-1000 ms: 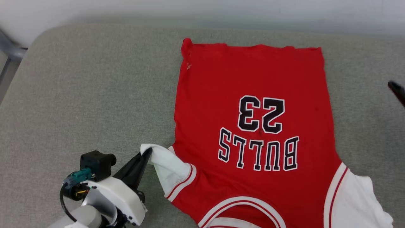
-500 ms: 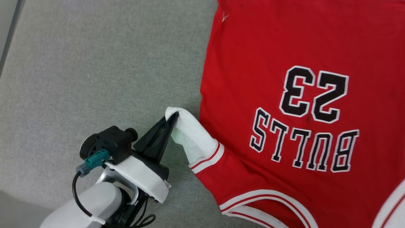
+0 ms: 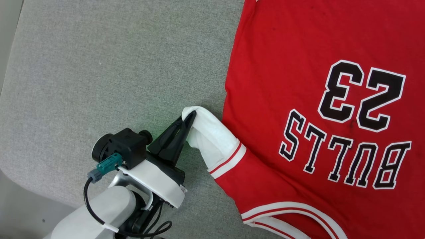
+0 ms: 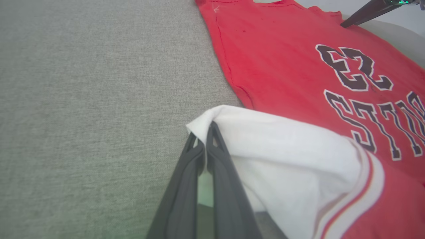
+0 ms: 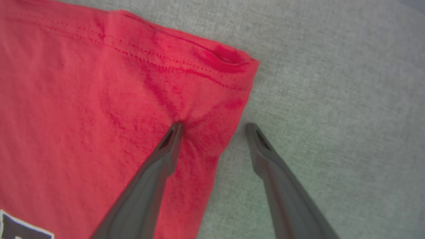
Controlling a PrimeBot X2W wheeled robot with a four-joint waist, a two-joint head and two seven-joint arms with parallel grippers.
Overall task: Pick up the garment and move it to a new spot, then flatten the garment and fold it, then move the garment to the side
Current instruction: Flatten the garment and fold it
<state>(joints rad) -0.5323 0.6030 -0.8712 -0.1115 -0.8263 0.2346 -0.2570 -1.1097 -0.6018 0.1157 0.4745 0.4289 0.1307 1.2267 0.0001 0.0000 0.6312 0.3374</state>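
Note:
The garment (image 3: 298, 66) lies flat on the grey padded surface (image 3: 99, 66), red with black "BULLS" and "23" upside down in the head view. Its white left sleeve (image 3: 212, 139), trimmed with red-white stripes, is lifted at its end. My left gripper (image 3: 191, 117) is shut on that sleeve end; the left wrist view shows the fingers (image 4: 207, 132) pinching the white cloth (image 4: 282, 149). My right gripper (image 5: 215, 127) stands open at a red hem corner of the garment (image 5: 99, 99). One of its fingertips (image 5: 176, 129) presses the cloth and the other rests on grey padding.
The padded surface's rounded edge (image 3: 20, 186) runs down the left and lower left, with pale floor beyond. Bare grey padding spreads left of the garment. A dark finger of the right gripper (image 4: 368, 11) shows at the top right of the left wrist view.
The head camera has turned and come closer, so the whole picture has shifted. My left gripper stays shut on the white sleeve, which remains lifted.

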